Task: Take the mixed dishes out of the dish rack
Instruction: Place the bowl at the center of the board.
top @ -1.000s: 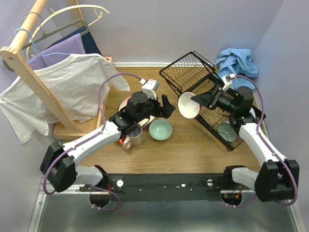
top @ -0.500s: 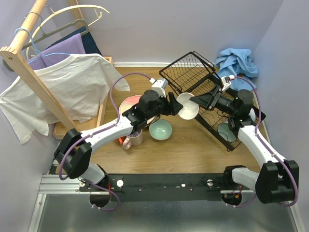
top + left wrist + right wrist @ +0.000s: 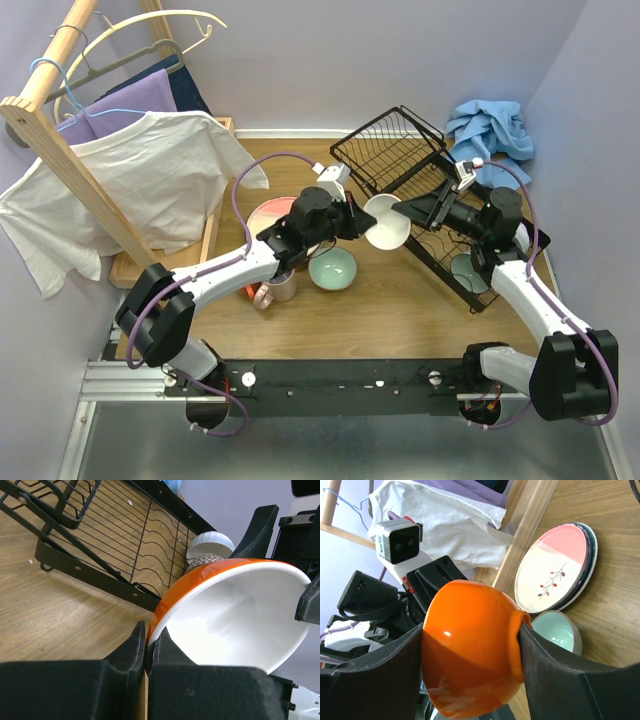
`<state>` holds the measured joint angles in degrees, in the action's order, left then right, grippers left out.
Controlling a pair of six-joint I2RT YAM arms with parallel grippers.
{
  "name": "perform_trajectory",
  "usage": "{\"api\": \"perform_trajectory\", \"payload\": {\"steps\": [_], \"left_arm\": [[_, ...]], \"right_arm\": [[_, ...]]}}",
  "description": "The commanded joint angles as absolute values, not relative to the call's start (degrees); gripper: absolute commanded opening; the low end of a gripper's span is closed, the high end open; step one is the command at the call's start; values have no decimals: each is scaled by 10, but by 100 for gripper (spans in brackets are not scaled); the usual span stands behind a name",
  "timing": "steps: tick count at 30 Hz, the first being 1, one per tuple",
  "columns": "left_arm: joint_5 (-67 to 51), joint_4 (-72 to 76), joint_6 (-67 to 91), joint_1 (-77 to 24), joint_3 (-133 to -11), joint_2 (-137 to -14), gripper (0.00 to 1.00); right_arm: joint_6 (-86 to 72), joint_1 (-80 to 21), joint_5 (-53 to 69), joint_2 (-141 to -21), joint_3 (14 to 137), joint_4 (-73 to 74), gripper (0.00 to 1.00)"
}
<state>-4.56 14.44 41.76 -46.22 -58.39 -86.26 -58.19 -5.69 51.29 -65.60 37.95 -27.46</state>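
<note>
An orange bowl (image 3: 388,220) with a white inside hangs in the air between both arms, beside the black wire dish rack (image 3: 392,150). My right gripper (image 3: 407,211) clamps its outer wall, one finger (image 3: 395,680) on each side of the bowl (image 3: 470,650). My left gripper (image 3: 148,645) is shut on the bowl's rim (image 3: 165,607), one finger inside and one outside. In the rack's near end sit a small white bowl (image 3: 212,542) and a patterned bowl (image 3: 202,560).
On the table lie a pink-and-cream plate (image 3: 555,575) stacked on others, a pale-green bowl (image 3: 332,268) and a mug (image 3: 278,285). Another bowl (image 3: 468,272) sits in the rack's near end. A wooden clothes stand with a white shirt (image 3: 130,180) fills the left; a blue cloth (image 3: 490,128) lies far right.
My left arm swung right from the plates to the orange bowl and its jaws shut on the rim. The right gripper kept hold of the bowl, barely moving it.
</note>
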Motion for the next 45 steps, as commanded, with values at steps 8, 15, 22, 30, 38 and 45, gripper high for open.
{"api": "perform_trajectory", "payload": {"steps": [8, 15, 22, 30, 38, 45], "left_arm": [[49, -28, 319, -462, -590, -796, 0], [89, -186, 255, -462, -620, -788, 0], [97, -275, 246, -462, -635, -822, 0], [93, -326, 243, -462, -678, -906, 0], [99, -346, 248, -463, -686, -929, 11], [102, -348, 253, -463, -679, -917, 41]], "right_arm": [[-367, -63, 468, -645, 461, -47, 100], [-298, -64, 417, -644, 485, 41, 100], [-288, -64, 411, -648, 481, 44, 100], [-285, -64, 410, -646, 478, 49, 100], [-279, -64, 406, -642, 472, 59, 100], [-274, -64, 408, -646, 474, 61, 100]]}}
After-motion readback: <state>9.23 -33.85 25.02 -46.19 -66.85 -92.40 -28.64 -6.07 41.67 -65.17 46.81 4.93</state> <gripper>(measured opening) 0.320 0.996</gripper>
